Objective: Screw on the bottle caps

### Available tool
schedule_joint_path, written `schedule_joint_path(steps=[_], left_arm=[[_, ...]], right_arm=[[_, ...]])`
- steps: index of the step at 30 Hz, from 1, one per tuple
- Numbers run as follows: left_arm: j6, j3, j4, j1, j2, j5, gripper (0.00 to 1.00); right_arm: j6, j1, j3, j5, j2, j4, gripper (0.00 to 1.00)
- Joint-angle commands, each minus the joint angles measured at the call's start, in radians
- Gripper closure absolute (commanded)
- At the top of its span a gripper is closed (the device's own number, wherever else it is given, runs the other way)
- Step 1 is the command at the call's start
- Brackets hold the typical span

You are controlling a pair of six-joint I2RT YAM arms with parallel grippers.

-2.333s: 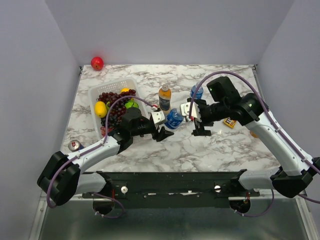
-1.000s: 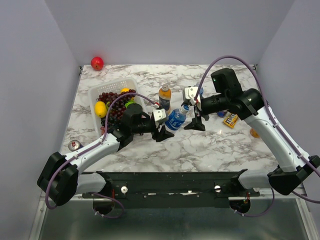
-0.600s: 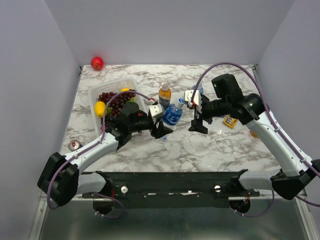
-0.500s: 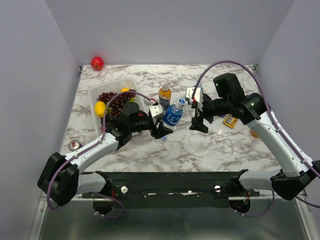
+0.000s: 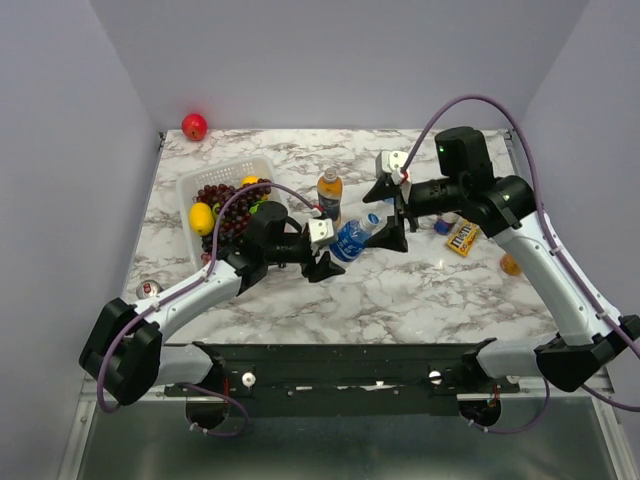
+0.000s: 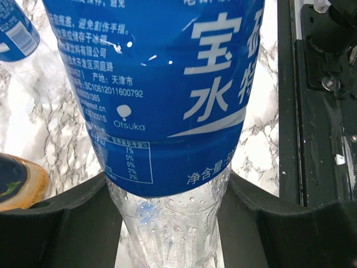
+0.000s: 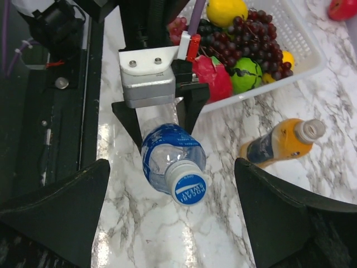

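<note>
One bottle in hand: a clear Pocari Sweat bottle (image 7: pixel 167 148) with a blue label, raised and tilted over the middle of the table (image 5: pixel 420 300), neck towards the right side.
Its top: a blue-and-white screw cap (image 7: pixel 188 188) sits on the neck; I cannot tell how far down it is screwed.
Left gripper (image 5: pixel 330 256): clamped on the bottle's lower body, one finger on each side just below the label.
Right gripper (image 5: pixel 388 215): jaws spread wide and holding nothing, hanging just past the capped end; the cap lies in line between the two fingers, apart from both.
Orange drink bottle (image 5: pixel 329 192): dark label, no cap on, standing just behind the held bottle, beside the basket.
Second blue-label bottle (image 6: pixel 17 30): glimpsed beyond the held one in the left wrist view; its top is out of sight.
Basket (image 5: pixel 188 185): white, on the left half of the table, filled with grapes (image 5: pixel 225 195) and a lemon (image 5: pixel 201 217).
Farther out: a red fruit (image 5: pixel 194 126) in the back left corner, a drink can (image 5: pixel 148 290) by the left edge, an M&M's packet (image 5: pixel 462 238) towards the right edge.
</note>
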Motion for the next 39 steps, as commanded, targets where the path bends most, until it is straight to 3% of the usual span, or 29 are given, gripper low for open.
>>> schedule_joint_path(steps=[1, 14, 26, 31, 39], left_arm=[[0.009, 0.049, -0.010, -0.005, 0.012, 0.035, 1.00], [-0.208, 0.017, 0.144, 0.013, 0.026, 0.009, 1.00], [-0.244, 0.014, 0.177, 0.030, 0.019, -0.015, 1.00], [-0.184, 0.013, 0.137, 0.028, 0.016, 0.003, 1.00], [0.037, 0.052, -0.065, -0.008, 0.029, 0.047, 1.00]], right_arm=[[-0.001, 0.003, -0.036, -0.118, 0.022, 0.022, 0.00], [-0.046, 0.003, -0.120, -0.006, -0.058, -0.007, 0.01], [-0.039, 0.003, -0.197, 0.144, -0.139, -0.065, 0.01], [-0.001, -0.003, -0.178, 0.233, -0.156, -0.096, 0.01], [0.074, -0.017, -0.016, 0.212, -0.047, 0.031, 0.01]])
